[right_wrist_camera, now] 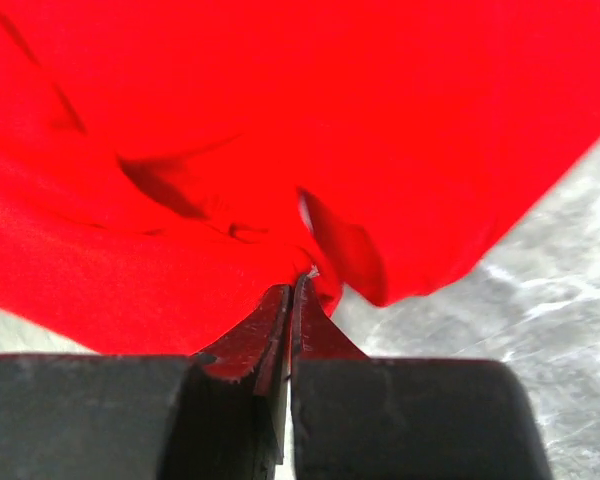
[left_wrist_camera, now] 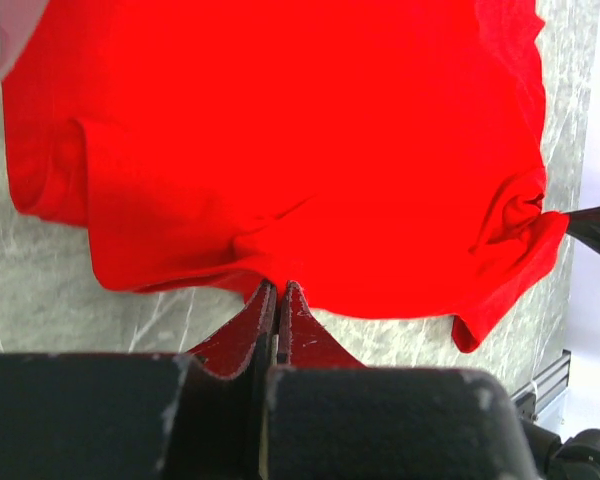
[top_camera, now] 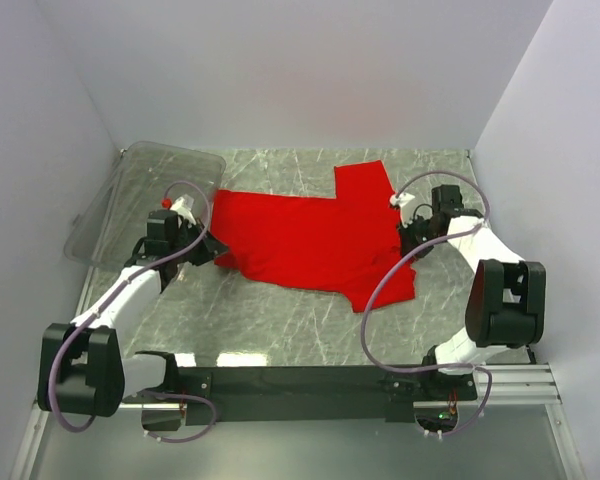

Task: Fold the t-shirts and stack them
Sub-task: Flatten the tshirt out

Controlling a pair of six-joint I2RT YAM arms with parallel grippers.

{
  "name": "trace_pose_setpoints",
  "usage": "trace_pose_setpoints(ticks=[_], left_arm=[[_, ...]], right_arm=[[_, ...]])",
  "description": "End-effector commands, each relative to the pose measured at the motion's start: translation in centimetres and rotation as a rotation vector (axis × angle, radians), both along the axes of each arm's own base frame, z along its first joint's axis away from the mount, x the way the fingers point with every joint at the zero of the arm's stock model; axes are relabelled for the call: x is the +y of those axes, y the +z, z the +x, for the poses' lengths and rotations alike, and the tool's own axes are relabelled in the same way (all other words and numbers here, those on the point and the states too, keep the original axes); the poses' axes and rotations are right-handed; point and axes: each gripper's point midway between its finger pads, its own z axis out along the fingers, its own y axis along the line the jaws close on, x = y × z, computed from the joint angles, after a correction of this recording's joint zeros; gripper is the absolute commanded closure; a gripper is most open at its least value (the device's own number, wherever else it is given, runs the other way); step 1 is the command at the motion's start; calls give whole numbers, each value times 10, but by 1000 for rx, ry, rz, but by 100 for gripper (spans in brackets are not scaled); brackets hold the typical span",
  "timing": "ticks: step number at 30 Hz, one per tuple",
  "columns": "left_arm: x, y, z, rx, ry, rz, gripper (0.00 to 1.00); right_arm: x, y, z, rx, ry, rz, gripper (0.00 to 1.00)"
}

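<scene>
On the grey marbled table (top_camera: 280,325), as the top view shows it, the red t-shirt (top_camera: 310,240) lies spread across the middle, its long axis running from 9 to 3 o'clock. One sleeve juts toward 1 o'clock and a loose flap droops toward 5 o'clock. The clear plastic bin (top_camera: 130,200) sits at 10 o'clock, just beside the shirt's left end.

We see the left gripper (top_camera: 208,246) at the shirt's 9 o'clock edge and the right gripper (top_camera: 406,236) at its 3 o'clock side, so the cloth stretches between the two arms, each one nearest to its own end. In the left wrist view the fingers (left_wrist_camera: 246,335) are pressed together with the hem pinched at their tips. In the right wrist view the fingers (right_wrist_camera: 246,345) are likewise closed on a bunched fold.

We judge that the fold turns on this: with both ends held, the shirt lies crosswise, ready to be lifted and laid over itself.
</scene>
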Motion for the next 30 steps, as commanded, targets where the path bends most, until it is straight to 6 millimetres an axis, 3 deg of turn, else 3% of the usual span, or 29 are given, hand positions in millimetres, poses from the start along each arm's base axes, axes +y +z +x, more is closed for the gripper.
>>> trace_pose_setpoints(ticks=[1, 2, 4, 5, 8, 11, 14, 19, 24, 30], left_arm=[[0, 24, 22, -100, -1, 12, 99], [0, 25, 23, -102, 1, 12, 99], [0, 25, 24, -102, 1, 11, 99], [0, 25, 24, -101, 2, 10, 99], [1, 27, 25, -107, 5, 18, 99], [2, 29, 26, -111, 6, 23, 99], [2, 31, 26, -117, 7, 20, 99], [1, 33, 23, -119, -1, 16, 99], [0, 32, 19, -118, -5, 11, 99], [-1, 32, 17, -123, -3, 2, 99]], right_arm=[[-1, 12, 30, -43, -111, 38, 95], [-5, 10, 32, -33, -124, 20, 81], [-10, 14, 30, -21, -111, 3, 75], [-13, 20, 29, -31, -106, 6, 66], [-28, 59, 26, -145, -52, -44, 45], [-27, 74, -2, -140, 55, -60, 39], [-17, 67, -43, -92, 217, -55, 37], [-12, 27, -92, 83, 303, -33, 37], [-10, 0, -105, 196, 238, 0, 37], [-12, -18, -94, 241, 134, -10, 37]])
